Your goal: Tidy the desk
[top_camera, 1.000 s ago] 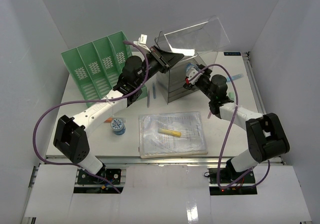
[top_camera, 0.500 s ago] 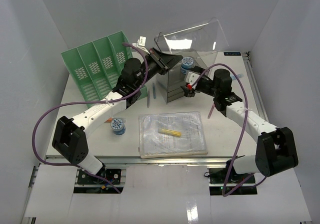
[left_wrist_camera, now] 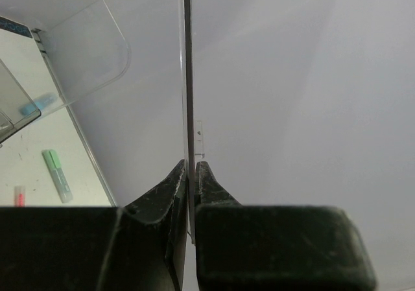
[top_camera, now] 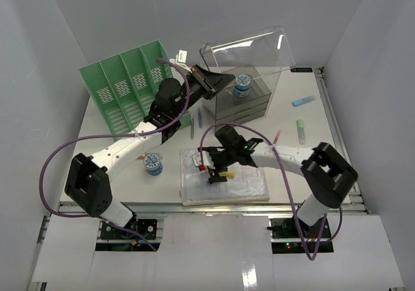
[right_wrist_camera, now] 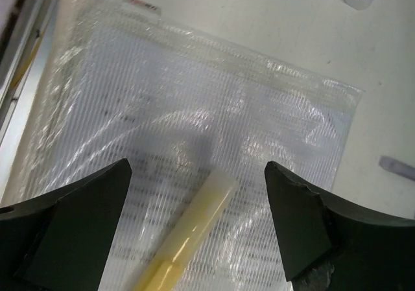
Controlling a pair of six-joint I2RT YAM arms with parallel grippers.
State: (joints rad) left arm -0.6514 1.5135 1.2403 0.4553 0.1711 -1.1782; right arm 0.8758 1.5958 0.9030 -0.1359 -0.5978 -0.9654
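Pinches clear lid (top_camera: pixel 249 48) tight in left hand (left_wrist_camera: pixel 192 174), held up at 12 o'clock. Hovers right hand (right_wrist_camera: pixel 196 174), jaws spread wide and empty, over yellow marker (right_wrist_camera: pixel 194 229) on plastic sleeve (right_wrist_camera: pixel 259 109) at 6 o'clock. Finds counter (top_camera: pixel 159 190) spanning whole view beneath everything. Risks rolling marker off slick sleeve on off-centre close; risks lid slamming onto drawer box (top_camera: pixel 240 106) if pinch slips. Reads nothing: tag (left_wrist_camera: pixel 199 135) on lid, red strip (right_wrist_camera: pixel 144 4) on sleeve both blurred.

One green rack (top_camera: pixel 123 90), one clear pouch (top_camera: pixel 249 184), two blue rolls (top_camera: pixel 154 164) (top_camera: pixel 242 83), one yellow marker (top_camera: pixel 224 172).
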